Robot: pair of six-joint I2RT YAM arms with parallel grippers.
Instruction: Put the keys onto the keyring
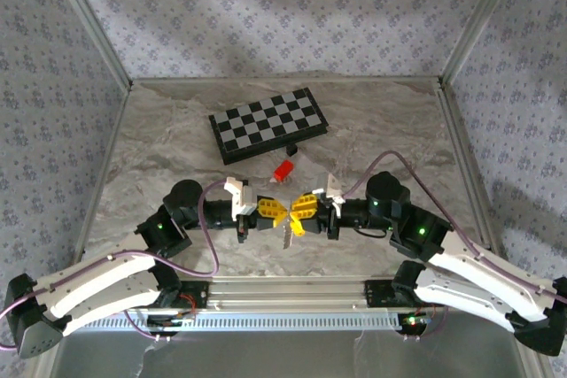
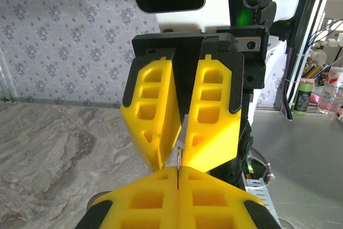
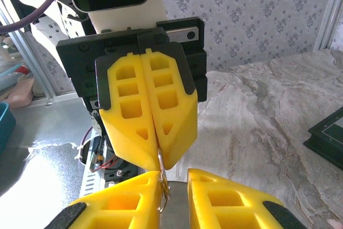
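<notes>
Left gripper [image 3: 158, 164]: fully clenched, both yellow fingers pressed face to face, the thin silvery keyring [image 3: 162, 189] pinched at the tips and hanging down from the seam. Right gripper [image 3: 174, 175]: released, a narrow gap between its fingers [image 3: 225, 202], tips nose to nose with the left gripper's tips; keyring wire resting against the inner edge of one finger, not clamped. In the overhead view, both tools meeting over the near middle of the table [image 1: 159, 157]. Keys [image 1: 289, 235]: a small silvery piece and a yellow bit dangling just below the meeting point; attachment to the keyring too small to tell. Chessboard [image 1: 268, 124]: flat on the far middle of the table, well apart from the tools. Small red piece [image 1: 283, 169]: on the table just beside the board's near edge, between board and grippers.
</notes>
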